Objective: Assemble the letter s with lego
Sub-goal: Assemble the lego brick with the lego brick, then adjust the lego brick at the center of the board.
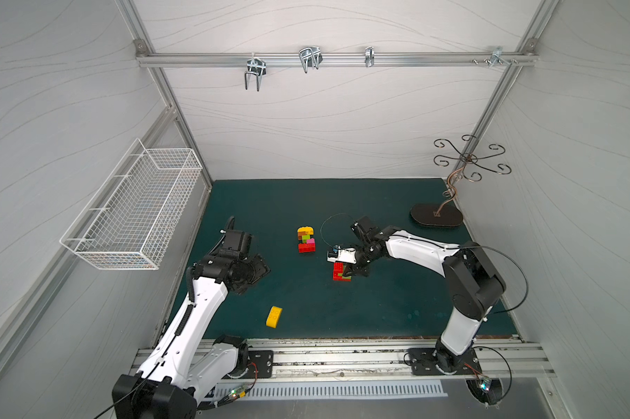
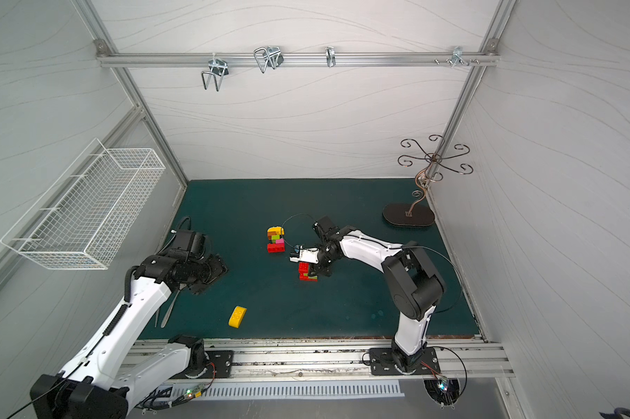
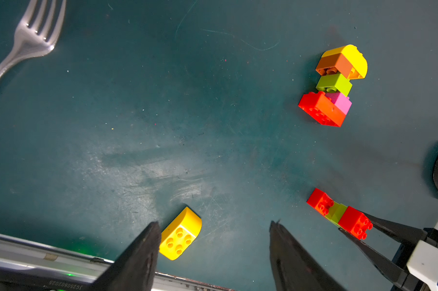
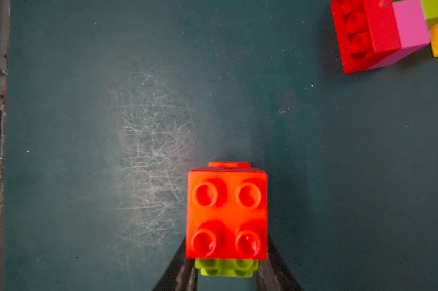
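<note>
Gripping the short red-and-green stack, your right gripper sits just lower right of the half-built lego letter in both top views; that letter's long axis runs up the frame. Your left gripper hangs open and empty, nearer the loose yellow brick at lower centre.

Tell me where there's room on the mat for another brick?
Bare mat lies behind the brick stack, toward the back wall, and between the yellow brick and right arm's base. Crowded: the middle, around stack and right gripper holding bricks.
</note>
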